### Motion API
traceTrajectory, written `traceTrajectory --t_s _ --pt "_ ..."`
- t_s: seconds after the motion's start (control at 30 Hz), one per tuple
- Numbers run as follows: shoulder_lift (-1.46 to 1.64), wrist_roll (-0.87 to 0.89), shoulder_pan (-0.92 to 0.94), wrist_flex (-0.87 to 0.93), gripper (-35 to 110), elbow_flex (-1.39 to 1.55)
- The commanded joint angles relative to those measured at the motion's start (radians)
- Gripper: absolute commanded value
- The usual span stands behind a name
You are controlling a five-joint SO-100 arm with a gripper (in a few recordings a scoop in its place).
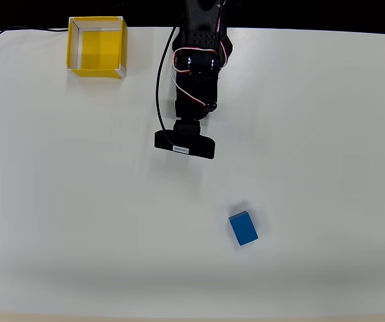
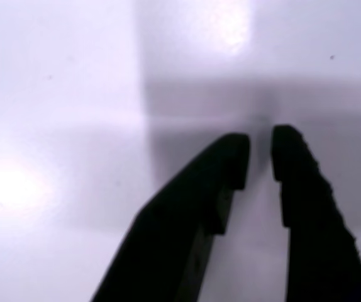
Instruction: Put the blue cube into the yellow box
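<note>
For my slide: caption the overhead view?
Arm at table's top edge; cube lower right, box upper left.

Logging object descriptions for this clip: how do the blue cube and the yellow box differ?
The blue cube is a small solid block; the yellow box is larger, hollow and open-topped. The cube lies turned at an angle, right of centre and low in the overhead view; the box sits square at the table's top-left edge. Both rest on the table, untouched, apart from the pincer.

A plain white table (image 1: 58,201) under bright light, with a black strip (image 1: 313,13) along its far edge.
</note>
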Motion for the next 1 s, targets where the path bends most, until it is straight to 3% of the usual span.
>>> traceTrajectory --t_s 0.0,0.4,0.73,0.97 --pt "0.021 -0.020 -0.005 0.018 0 0.026" --pt "0.012 -0.044 0.002 0.012 1 0.026" --pt "-0.383 -0.071 0.025 -0.126 23 -0.327" --pt "-0.638 -0.058 0.031 -0.351 39 -0.581"
